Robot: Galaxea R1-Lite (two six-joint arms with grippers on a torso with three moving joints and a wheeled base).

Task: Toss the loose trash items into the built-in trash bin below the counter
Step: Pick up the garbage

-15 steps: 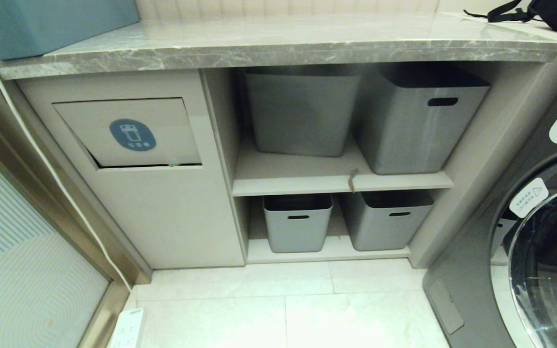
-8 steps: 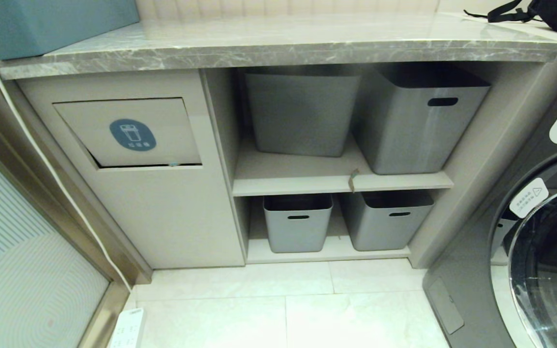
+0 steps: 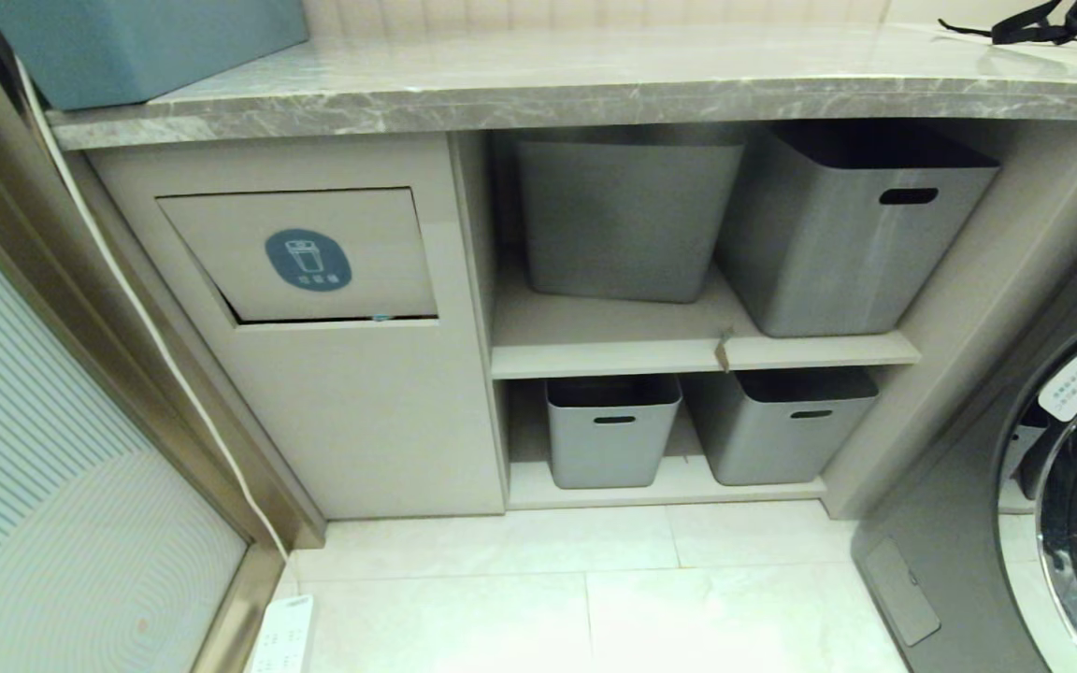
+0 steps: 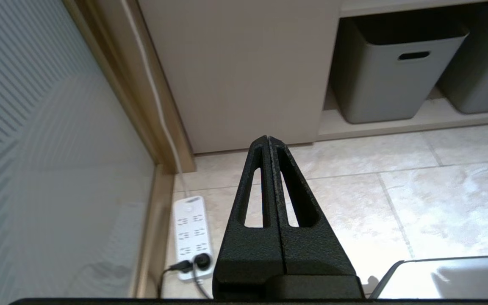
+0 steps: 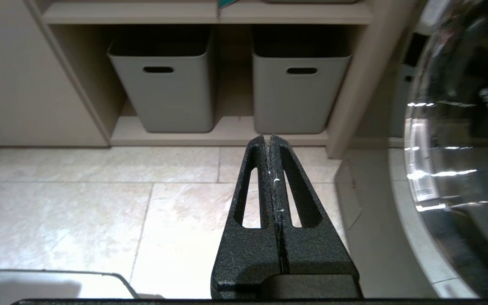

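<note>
1. Low on the left, the built-in trash bin (image 3: pixel 300 257) sits in the beige cabinet front, its tilting flap bearing a blue oval sticker (image 3: pixel 308 260); a thin dark gap runs along the flap's lower edge, where a tiny teal speck shows at the right corner.
2. Directly above it runs the counter (image 3: pixel 585 89), a thick grey marble slab with white veins spanning the scene.
3. One small tan scrap (image 3: pixel 724 350) hangs over the front edge of the upper shelf (image 3: pixel 613 355), right of the bin; whether it is one of the loose trash items cannot be told for sure.
4. Four grey tubs fill the open shelving: a plain one (image 3: pixel 627 220) and a larger one with a slot handle (image 3: pixel 861 238) above, two smaller ones (image 3: pixel 611 435) (image 3: pixel 786 430) below.
5. On the counter, a teal box (image 3: pixel 146 42) stands at the far left and a black strapped bag (image 3: pixel 1053 23) lies at the far right.
6. A washing machine (image 3: pixel 1043 486) fills the right edge; a white power strip (image 4: pixel 193 237) lies on the tiled floor (image 3: pixel 595 598) at the near left, beside a ribbed glass door (image 3: pixel 43 486).
7. The left gripper (image 4: pixel 268 137) hangs over the floor near the cabinet's base, its fingers pressed together and empty.
8. The right gripper (image 5: pixel 267 137) hangs over the tiles before the lower tubs, likewise closed tight on nothing.
</note>
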